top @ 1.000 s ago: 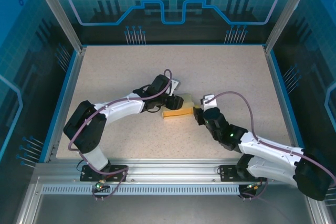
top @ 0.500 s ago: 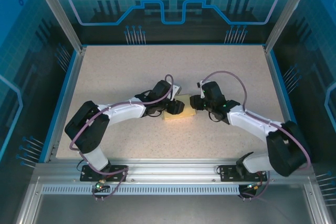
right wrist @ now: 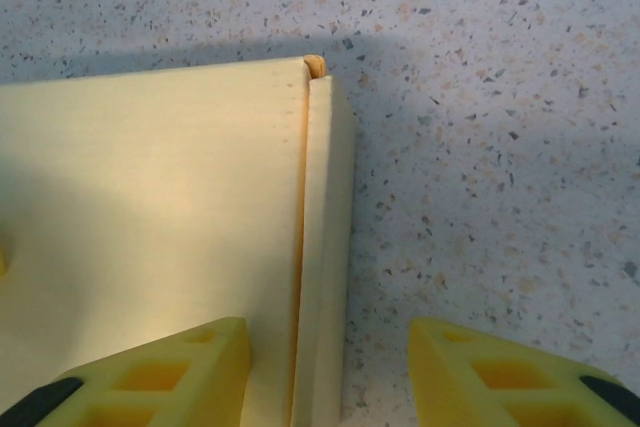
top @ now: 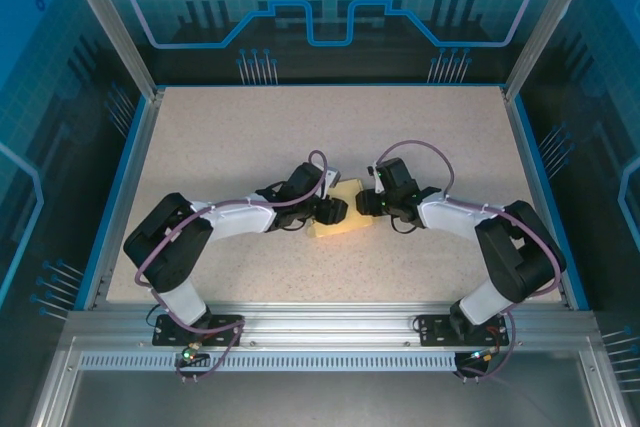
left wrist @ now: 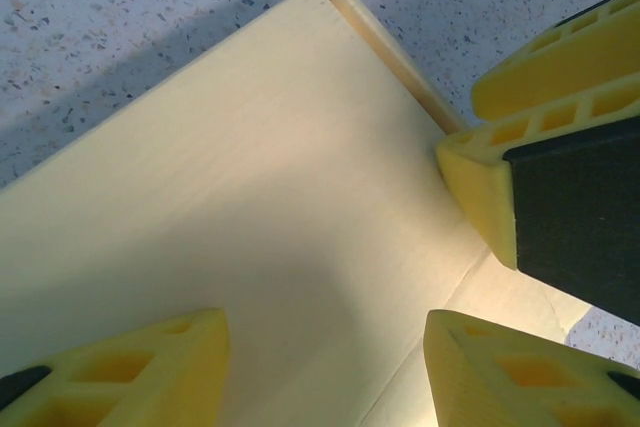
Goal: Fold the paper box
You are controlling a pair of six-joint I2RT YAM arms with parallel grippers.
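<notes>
one paper box (top: pixel 340 228) under left claw (top: pixel 335 210)

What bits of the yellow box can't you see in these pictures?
- Left wrist view: the paper box runs off the left and bottom edges; the left fingers and right fingers hide parts of it.
- Right wrist view: the box's left part is cut off by the frame edge.
- Top view: both sets of fingers cover much of the box; its flaps and tabs are too small to tell.
</notes>
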